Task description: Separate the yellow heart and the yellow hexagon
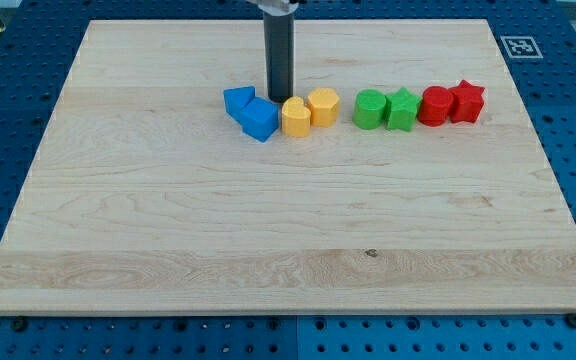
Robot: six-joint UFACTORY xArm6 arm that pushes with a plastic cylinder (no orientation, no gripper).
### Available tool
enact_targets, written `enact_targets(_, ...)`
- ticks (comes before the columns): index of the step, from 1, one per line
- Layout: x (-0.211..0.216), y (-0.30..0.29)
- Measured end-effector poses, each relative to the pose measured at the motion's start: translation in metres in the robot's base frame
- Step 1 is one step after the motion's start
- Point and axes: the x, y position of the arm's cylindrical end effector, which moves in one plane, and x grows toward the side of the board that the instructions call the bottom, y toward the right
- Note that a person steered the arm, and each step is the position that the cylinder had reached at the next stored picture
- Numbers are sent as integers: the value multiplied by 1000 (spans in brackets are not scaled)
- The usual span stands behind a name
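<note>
I am looking down at the wooden board (288,250) from far away. A row of little blocks sits across the upper middle of the frame.

My tip (279,97) is at the bottom of the dark rod. It has no claws, so it holds nothing; it can only push. It sits just above the row, right behind the spot where the blue blocks come close to the yellow ones. It looks like it is touching or almost touching the yellow heart (295,116), but the rod hides that bit, so I am not sure.

The yellow heart is the left yellow block. The yellow hexagon (323,105) is just to its right and a bit higher in the frame. The two are pressed side by side, with no gap I can see. So the job is not done yet. I think it has only just started.

To the left of the heart are two blue blocks (251,111), bunched together, and the nearer one almost touches the heart. To the right of the hexagon, after a small gap, come two green blocks (386,108) and then two red blocks (451,103).

What is left: I need to slide my tip between the two yellow blocks and push one away.
</note>
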Motion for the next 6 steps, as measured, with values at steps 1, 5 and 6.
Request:
enact_targets(1, -9, 22)
enact_targets(5, -6, 24)
enact_targets(6, -6, 20)
